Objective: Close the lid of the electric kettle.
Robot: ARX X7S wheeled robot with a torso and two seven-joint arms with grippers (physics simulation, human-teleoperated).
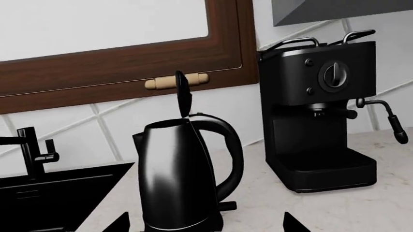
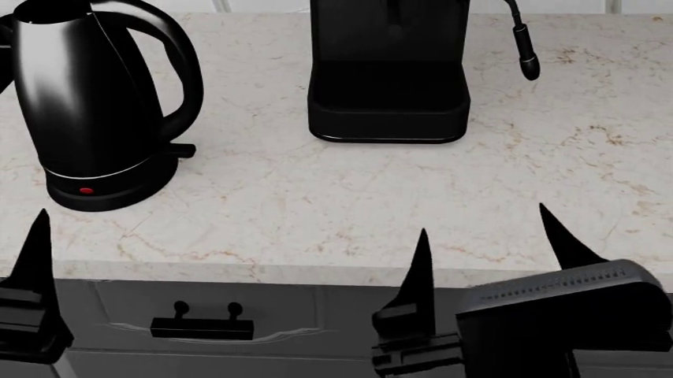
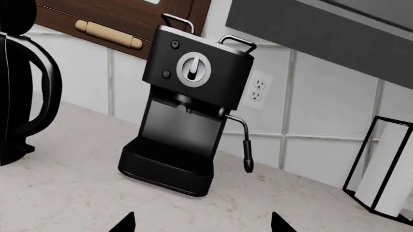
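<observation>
Two grippers, both mine, both empty with fingers spread apart. Left gripper: only one dark pointed finger shows at the head view's left edge; its wrist view shows two black fingertips well apart with nothing between. Right gripper: two tapered black fingers, wide gap, ribbed dark housing behind, hovering over the worktop's front edge.

Worktop: pale cream stone, fine brown veining, matte, flat.

Electric kettle: glossy black tapered jug, strong white reflections down its side, big looped handle facing the coffee machine, thin silver band above a round black base with a red dot. It stands on the worktop at far left in the head view, beyond the left gripper and well apart from the right one. Nothing of mine touches it.

Lid: seen edge-on in the left wrist view, a thin glossy black disc standing nearly upright above the kettle's mouth at the handle side. Kettle open. The lid sits above and beyond my left gripper, apart from it.

Coffee machine: boxy, matte black, round silver dial, curved steam wand, just beside the kettle on its handle side.

Farther out: white tiled wall, dark wood cabinet frame with a tan cylindrical handle, black sink and tap beyond the kettle, wall socket.
</observation>
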